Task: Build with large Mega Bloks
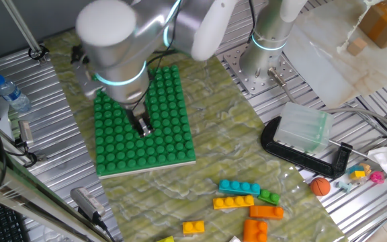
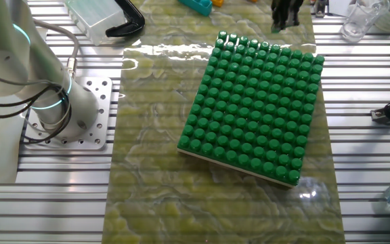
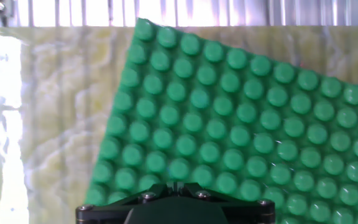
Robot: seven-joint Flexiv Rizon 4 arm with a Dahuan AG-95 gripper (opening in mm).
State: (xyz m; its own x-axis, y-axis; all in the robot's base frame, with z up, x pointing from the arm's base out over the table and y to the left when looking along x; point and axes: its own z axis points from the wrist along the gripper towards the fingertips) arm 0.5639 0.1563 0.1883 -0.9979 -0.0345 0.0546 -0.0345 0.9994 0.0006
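The hand (image 1: pixel 142 128) is hovering over the green baseplate (image 1: pixel 173 101), holding nothing; its fingers are together. The bricks are lying loose on the counter (image 1: pixel 234 134), well apart from the plate: a cyan one (image 1: pixel 239 187) just beside a yellow one (image 1: pixel 233 202) and a green one (image 1: pixel 269 197), orange ones (image 1: pixel 266 212) near them, another yellow (image 1: pixel 193 228) further off. Chunky, studded and glossy, they are probably light, stiff, hollow plastic, somewhat slippery; gripping across the flat long sides, mid-length, is looking safest.
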